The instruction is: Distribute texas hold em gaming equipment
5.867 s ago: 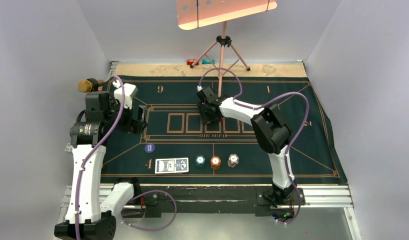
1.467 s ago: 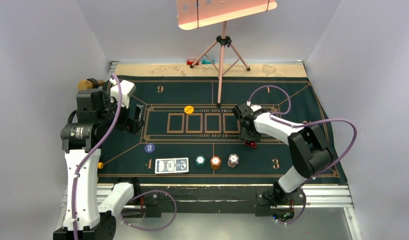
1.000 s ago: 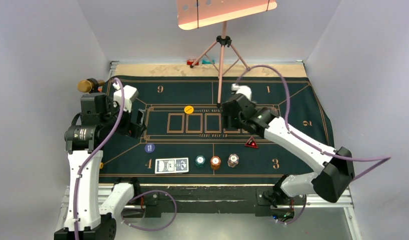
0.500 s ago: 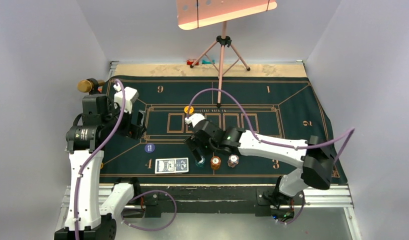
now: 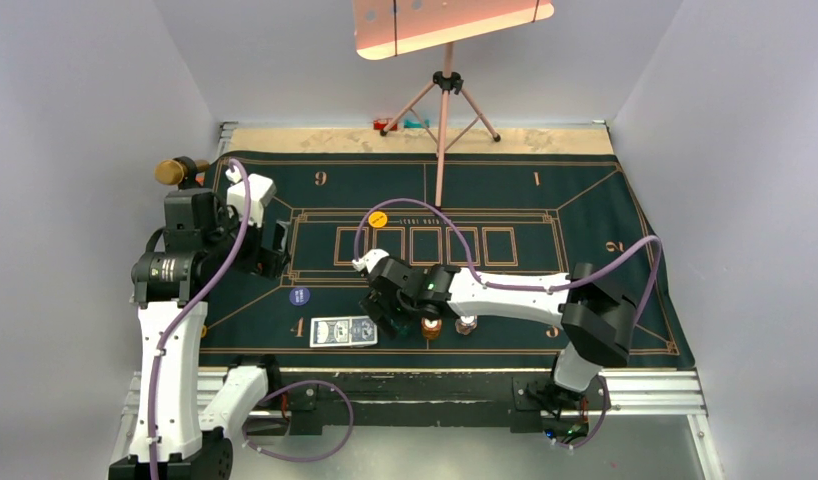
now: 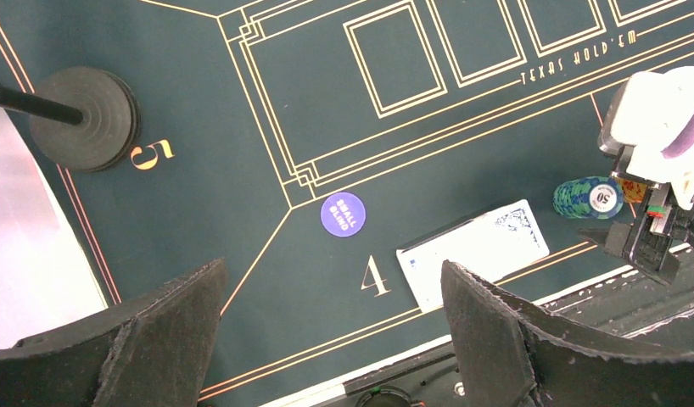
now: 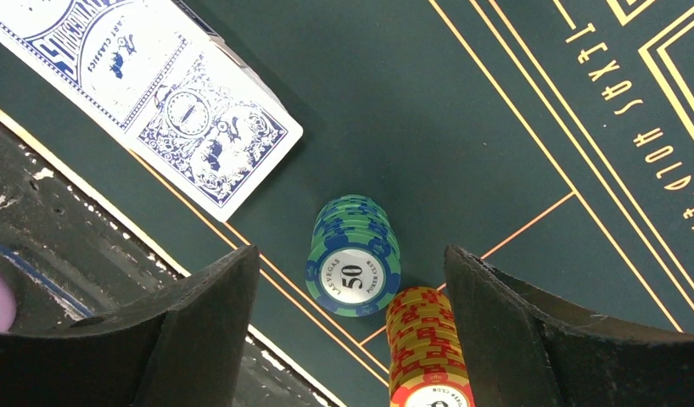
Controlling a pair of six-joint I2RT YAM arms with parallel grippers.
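Teal chip stack (image 7: 353,267) w/ "50" top, by orange stack (image 7: 424,339).

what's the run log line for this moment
right pincer: open, over teal chip stack, not gripping | left pincer: open, empty | cards: flat beside that stack

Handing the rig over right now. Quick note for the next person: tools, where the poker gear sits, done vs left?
Left tool: open, empty, over the mat near seat 4.
Right tool: open, straddling the teal chip stack, not touching it.
Orange stack and white stack in a row beside it, card deck on its other side, all at the near edge.
Blue disc by seat 4; yellow disc beyond the card boxes.
Done: discs look placed. Left: chips and cards undealt.
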